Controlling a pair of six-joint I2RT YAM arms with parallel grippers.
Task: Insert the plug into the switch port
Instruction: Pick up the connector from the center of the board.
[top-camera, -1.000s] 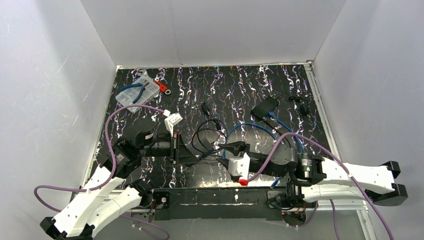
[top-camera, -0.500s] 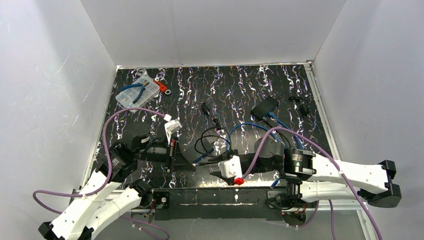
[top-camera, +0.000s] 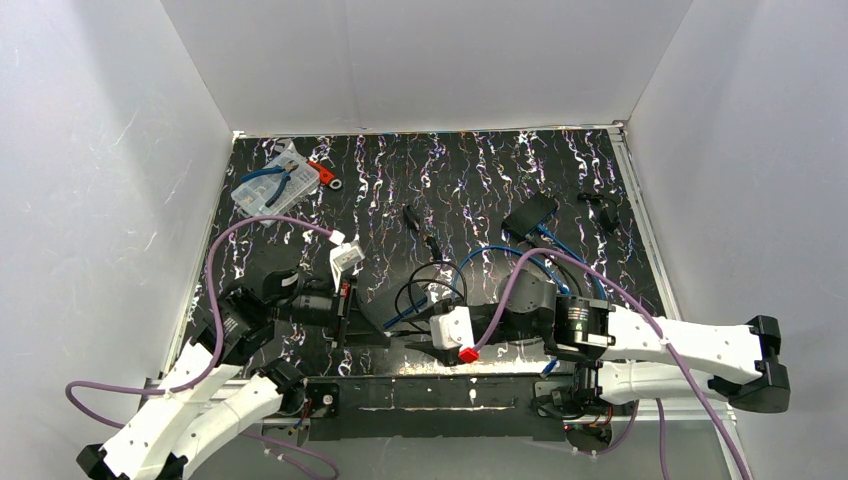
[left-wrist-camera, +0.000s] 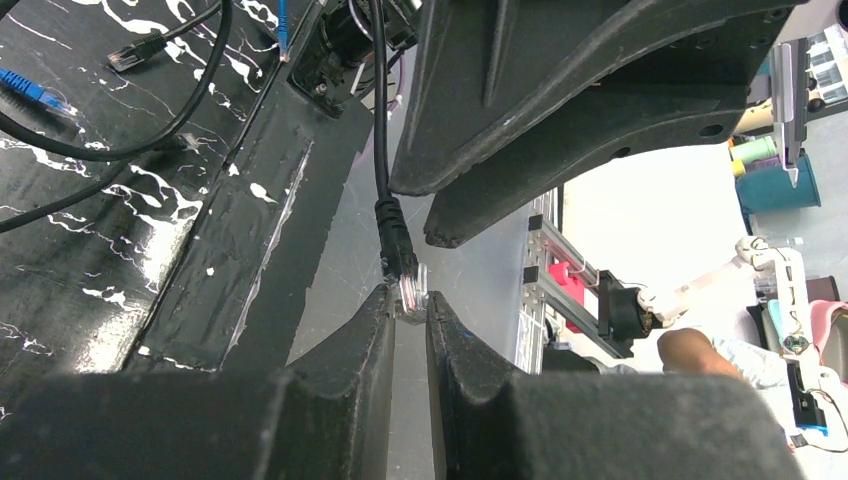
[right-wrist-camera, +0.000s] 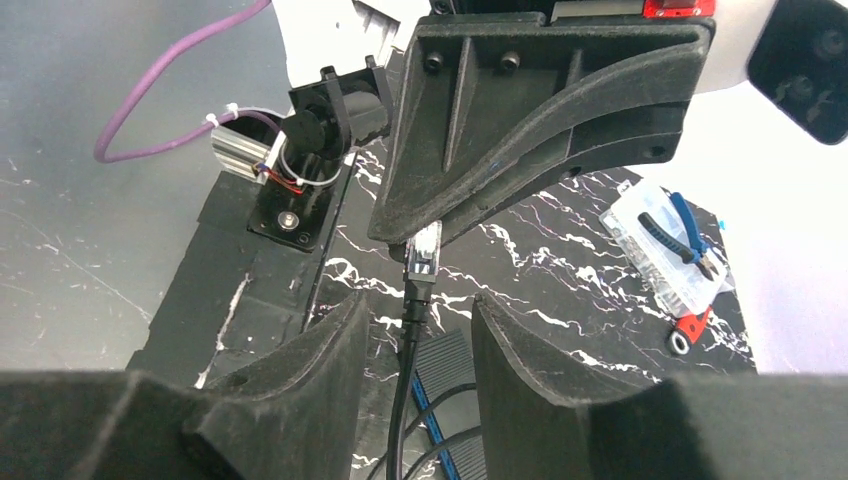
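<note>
Above the marbled black worktop, the left pincer pinches the plug by its clear tip, seemingly leaving its cable for the right pincer, whose parted jaws straddle it; the switch sits well apart.

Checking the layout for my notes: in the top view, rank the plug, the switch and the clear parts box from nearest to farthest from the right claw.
From the right claw:
1. plug: between its open fingers.
2. switch: farther back, toward the right.
3. clear parts box: far-left corner, farthest.
</note>
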